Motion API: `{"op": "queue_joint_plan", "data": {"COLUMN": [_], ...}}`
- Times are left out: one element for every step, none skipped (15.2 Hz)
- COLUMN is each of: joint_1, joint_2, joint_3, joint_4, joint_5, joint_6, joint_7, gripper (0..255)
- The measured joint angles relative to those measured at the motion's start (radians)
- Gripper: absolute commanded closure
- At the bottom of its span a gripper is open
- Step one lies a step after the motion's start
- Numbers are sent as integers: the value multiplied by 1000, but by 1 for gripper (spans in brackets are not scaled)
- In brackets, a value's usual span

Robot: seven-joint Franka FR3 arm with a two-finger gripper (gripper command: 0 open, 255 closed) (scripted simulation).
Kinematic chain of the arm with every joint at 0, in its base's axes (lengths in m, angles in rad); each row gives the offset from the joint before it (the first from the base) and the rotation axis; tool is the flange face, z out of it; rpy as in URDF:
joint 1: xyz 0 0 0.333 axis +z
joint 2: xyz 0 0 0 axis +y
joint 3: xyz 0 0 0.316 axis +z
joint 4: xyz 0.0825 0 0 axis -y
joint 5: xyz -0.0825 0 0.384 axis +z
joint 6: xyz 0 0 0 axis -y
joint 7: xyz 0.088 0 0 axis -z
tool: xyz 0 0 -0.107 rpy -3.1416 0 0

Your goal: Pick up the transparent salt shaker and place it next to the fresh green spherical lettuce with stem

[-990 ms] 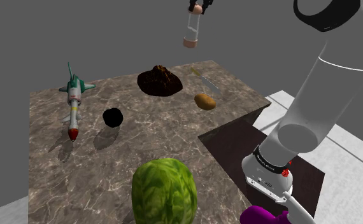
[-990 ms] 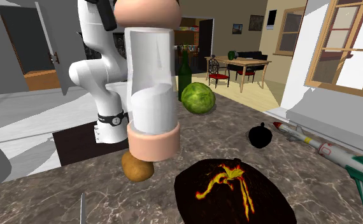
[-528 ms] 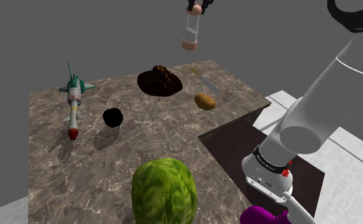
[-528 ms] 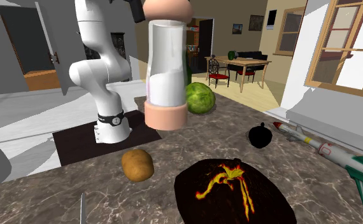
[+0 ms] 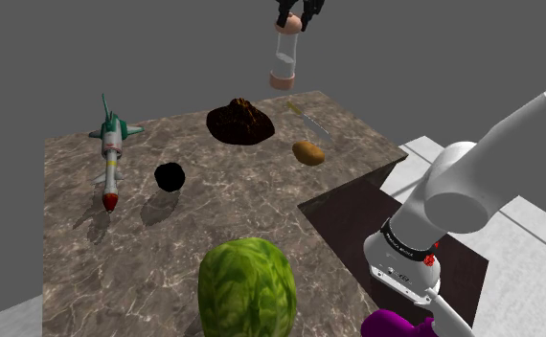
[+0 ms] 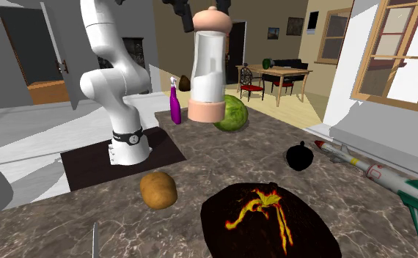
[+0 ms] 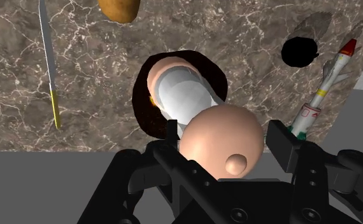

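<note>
Gripper (image 5: 296,13): my fingers clamp the shaker (image 5: 284,57) by its cap, high above the table (image 5: 156,254).
Lettuce (image 5: 247,287): well apart from the shaker.

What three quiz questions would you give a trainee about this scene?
1. True or false: the shaker rests beside the lettuce.
2. In the wrist view, what lies right behind the shaker? A. potato B. dark lump C. rocket
3. Fill in: the gripper is shut on the ___.

Key: 1. False, it hangs in the air, apart from the lettuce. 2. B. 3. shaker.
</note>
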Motion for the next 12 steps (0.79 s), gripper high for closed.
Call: {"op": "queue_joint_plan", "data": {"joint_1": [6, 13, 20, 26, 35, 42, 48, 54, 60, 68, 74, 81], "joint_2": [-24, -38, -57, -81, -105, -124, -146, -161, -181, -198, -213, -221], "joint_3": [13, 28, 44, 59, 79, 96, 113, 126, 142, 160, 177, 194], "joint_4": [-29, -39, -60, -88, -105, -122, -146, -159, -173, -193, -210, -212], "joint_5": [-2, -2, -2, -2, 0, 1, 4, 6, 9, 14, 19, 23], "joint_6": [8, 7, 13, 20, 15, 18, 22, 23, 20, 26, 32, 28], "joint_7": [18, 41, 63, 84, 112, 136, 158, 177, 198, 222, 243, 266], "gripper": [255, 255, 255, 255, 255, 255, 255, 255, 255, 255, 255, 255]}}
